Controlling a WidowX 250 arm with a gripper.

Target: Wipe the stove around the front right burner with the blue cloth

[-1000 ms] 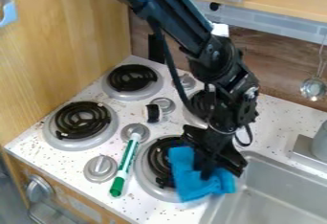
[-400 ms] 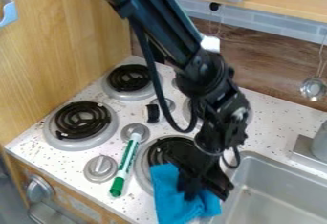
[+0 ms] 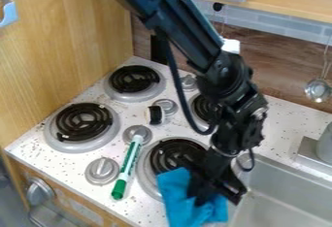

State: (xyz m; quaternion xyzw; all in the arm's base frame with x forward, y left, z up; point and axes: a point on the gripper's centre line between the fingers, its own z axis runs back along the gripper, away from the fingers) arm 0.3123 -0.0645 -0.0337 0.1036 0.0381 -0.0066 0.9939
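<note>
The black gripper (image 3: 206, 197) hangs over the front right part of the stove top, near the sink's left edge, pressed against a blue cloth (image 3: 178, 192). The cloth lies bunched beneath and to the left of it, over the front edge of the front right burner (image 3: 174, 154). Cloth and arm parts hide the fingertips. To the left, a green and white marker (image 3: 127, 167) rests at a slant between that burner and a silver knob (image 3: 102, 170).
Two burners stand on the left, at the front (image 3: 83, 124) and back (image 3: 134, 80); another is partly behind the arm. A metal sink (image 3: 272, 192) is at right. A small black-and-white cylinder (image 3: 155, 115) stands mid-stove. A ladle (image 3: 318, 89) hangs on the back wall.
The gripper and blue cloth first moved toward the front left, then slightly back to the right. The cloth now uncovers more of the front right burner than a second ago. The marker has not moved.
</note>
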